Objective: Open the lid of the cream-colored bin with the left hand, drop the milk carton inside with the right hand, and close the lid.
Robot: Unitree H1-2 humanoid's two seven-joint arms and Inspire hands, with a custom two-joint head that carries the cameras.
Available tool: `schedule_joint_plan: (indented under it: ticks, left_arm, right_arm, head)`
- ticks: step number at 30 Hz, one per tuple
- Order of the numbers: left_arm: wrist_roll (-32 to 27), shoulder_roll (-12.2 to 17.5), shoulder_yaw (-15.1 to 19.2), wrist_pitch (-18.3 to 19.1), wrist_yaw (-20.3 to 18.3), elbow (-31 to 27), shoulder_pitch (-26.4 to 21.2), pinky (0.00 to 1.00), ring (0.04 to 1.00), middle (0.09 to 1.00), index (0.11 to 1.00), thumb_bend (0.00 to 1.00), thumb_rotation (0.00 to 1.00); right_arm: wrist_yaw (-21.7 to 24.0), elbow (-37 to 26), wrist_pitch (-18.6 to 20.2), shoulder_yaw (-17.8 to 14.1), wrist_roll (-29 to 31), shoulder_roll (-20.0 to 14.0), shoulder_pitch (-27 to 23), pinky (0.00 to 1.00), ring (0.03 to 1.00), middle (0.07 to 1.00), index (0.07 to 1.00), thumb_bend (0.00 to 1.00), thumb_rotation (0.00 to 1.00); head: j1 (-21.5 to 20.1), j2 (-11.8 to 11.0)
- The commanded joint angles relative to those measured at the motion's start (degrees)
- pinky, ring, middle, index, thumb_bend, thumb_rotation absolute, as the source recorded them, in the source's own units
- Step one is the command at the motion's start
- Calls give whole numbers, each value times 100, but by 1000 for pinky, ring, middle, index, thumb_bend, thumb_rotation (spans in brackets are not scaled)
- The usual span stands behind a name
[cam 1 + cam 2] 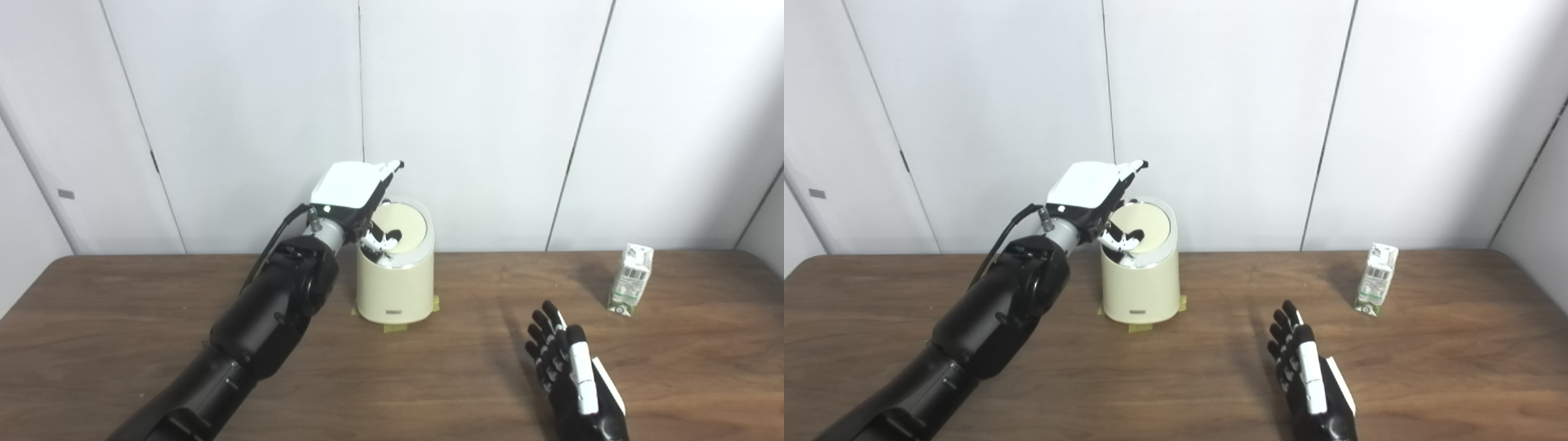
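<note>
The cream-colored bin [395, 288] stands at the back middle of the table. Its round lid [407, 226] is shut, lying flush in the rim. My left hand [355, 196] is at the lid's near left edge, thumb [380, 242] over the lid and fingers reaching over its top. The milk carton [631, 278] stands upright at the back right, well apart from both hands. My right hand [569, 373] is open and empty, fingers spread, low over the table at the front right, short of the carton.
Yellow tape [397, 327] marks the bin's foot on the brown wooden table [122, 318]. White wall panels stand close behind the table's back edge. Bare tabletop lies between the bin and the carton.
</note>
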Motion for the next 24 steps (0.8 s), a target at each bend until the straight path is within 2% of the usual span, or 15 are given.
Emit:
schedule_joint_plan:
  ticks: [1,4,7,11,16,20,21,24]
  left_arm:
    - [-195,-47,278,137,44,-156,-172,925,908,917,959,952,0]
    - [-758,-248,817,428,-86,-488,-111,899,912,915,946,920,0]
    - [-1212,-426,1322,751,-127,-876,-50,763,855,877,920,886,26]
    - [-1794,-514,1828,1021,-226,-1458,64,685,804,844,875,839,34]
    - [-2432,-489,2215,1376,-560,-2244,440,687,810,831,820,815,8]
    - [-2494,-462,2387,1424,-887,-2845,990,698,799,821,788,722,88]
    - [-2481,-447,2403,1423,-970,-2945,1081,703,801,822,789,708,94]
    - [-2769,-568,2732,1422,-1278,-3365,1559,748,818,838,797,679,73]
  right_arm:
    - [11,-214,-109,-45,96,29,-178,1000,1000,1000,1000,689,942]
    - [-12,-218,-90,-43,75,32,-186,1000,1000,1000,1000,684,944]
    - [-17,-202,-84,-37,46,25,-187,1000,1000,1000,1000,685,956]
    - [2,-208,-66,-28,53,12,-179,1000,1000,1000,1000,684,959]
    - [27,-166,-100,3,21,-4,-202,1000,1000,1000,1000,684,968]
    - [26,-193,-95,-7,42,-3,-204,1000,1000,1000,1000,673,959]
    - [23,-201,-89,-9,45,-1,-204,1000,1000,1000,1000,675,946]
    - [17,-221,-57,-22,80,4,-209,1000,1000,1000,1000,688,893]
  head:
    - [-3,5]
    - [-3,3]
    - [1,-2]
    - [1,-2]
    - [-26,6]
    - [-61,23]
    - [-61,23]
    - [-61,23]
